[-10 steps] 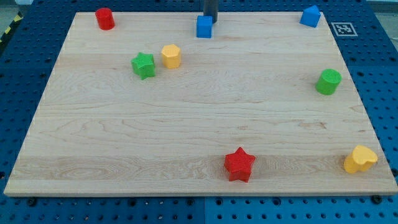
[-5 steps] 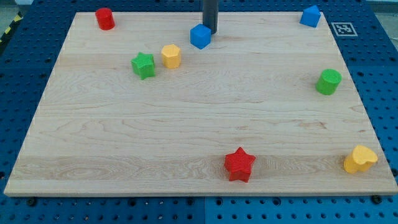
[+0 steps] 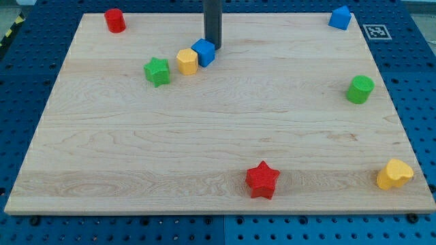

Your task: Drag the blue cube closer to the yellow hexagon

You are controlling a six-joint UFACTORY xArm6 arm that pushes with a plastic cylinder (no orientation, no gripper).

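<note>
The blue cube point(image 3: 204, 52) sits on the wooden board point(image 3: 218, 136) near the view's top, touching or almost touching the right side of the yellow hexagon point(image 3: 187, 61). My tip point(image 3: 213, 47) stands right against the cube's upper right side. The dark rod rises from there out of the view's top.
A green star point(image 3: 157, 71) lies just left of the yellow hexagon. A red cylinder point(image 3: 114, 20) is at the top left, a second blue block point(image 3: 340, 17) at the top right. A green cylinder point(image 3: 359, 89), a yellow heart-like block point(image 3: 394, 174) and a red star point(image 3: 262, 180) lie further off.
My tip has moved down and to the left, pushing the blue cube from the board's top edge to the yellow hexagon's side. The other blocks have not moved.
</note>
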